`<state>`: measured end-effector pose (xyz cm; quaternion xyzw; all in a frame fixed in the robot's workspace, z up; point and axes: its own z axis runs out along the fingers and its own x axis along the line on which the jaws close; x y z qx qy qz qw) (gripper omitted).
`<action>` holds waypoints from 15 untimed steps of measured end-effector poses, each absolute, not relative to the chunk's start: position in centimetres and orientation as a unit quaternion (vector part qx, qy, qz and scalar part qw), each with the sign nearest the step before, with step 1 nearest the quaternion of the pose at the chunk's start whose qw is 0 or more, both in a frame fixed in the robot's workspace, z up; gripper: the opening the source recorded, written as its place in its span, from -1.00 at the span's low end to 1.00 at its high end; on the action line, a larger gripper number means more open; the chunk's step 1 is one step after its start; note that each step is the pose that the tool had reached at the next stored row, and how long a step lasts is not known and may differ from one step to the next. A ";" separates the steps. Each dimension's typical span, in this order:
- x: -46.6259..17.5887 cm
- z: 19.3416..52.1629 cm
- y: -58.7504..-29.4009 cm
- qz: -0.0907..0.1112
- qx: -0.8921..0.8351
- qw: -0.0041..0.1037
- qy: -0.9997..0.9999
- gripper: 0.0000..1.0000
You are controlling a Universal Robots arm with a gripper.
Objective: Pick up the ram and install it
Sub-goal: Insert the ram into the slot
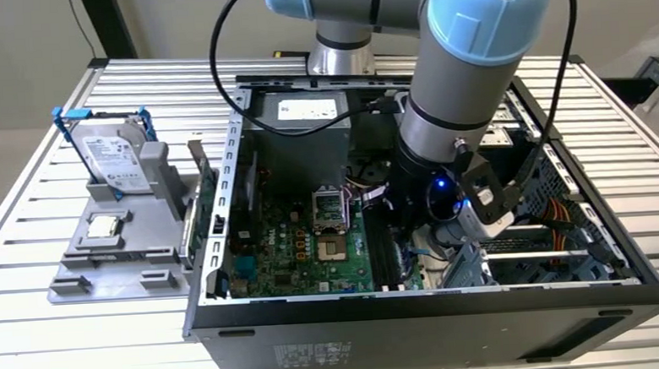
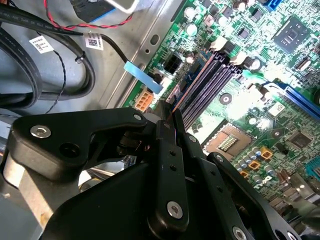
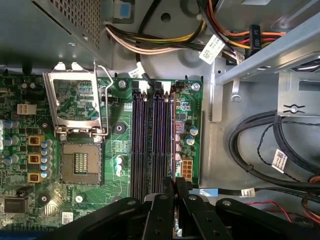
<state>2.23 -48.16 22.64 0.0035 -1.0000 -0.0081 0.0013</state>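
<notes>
- My fingers [image 3: 170, 192] are pressed together on a thin edge-on strip, which I judge to be the ram [image 3: 173, 145]. It sits along the memory slot [image 3: 172, 107] nearest the motherboard [image 3: 115, 130] edge, inside the case [image 1: 426, 306].
- Risk: ram tilted or offset from the slot, so pushing jams it or flexes the board.
- Risk: the notch is the wrong way round, so it won't seat.
- Risk: the white end latches [image 3: 167, 88] aren't open enough and block the stick.
- Risk: loose cables [image 3: 260, 145] just beside could snag my wrist.
- Hidden: my own fingers cover the near end of the ram and slot.
- I can't tell whether it's seated or just above the slot.
</notes>
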 end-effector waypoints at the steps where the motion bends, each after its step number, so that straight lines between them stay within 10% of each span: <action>1: 2.2 22.6 -48.2 -0.008 0.003 0.001 -1.000 -1.00; 15: 1.9 22.3 -48.2 -0.008 0.005 0.001 -1.000 -1.00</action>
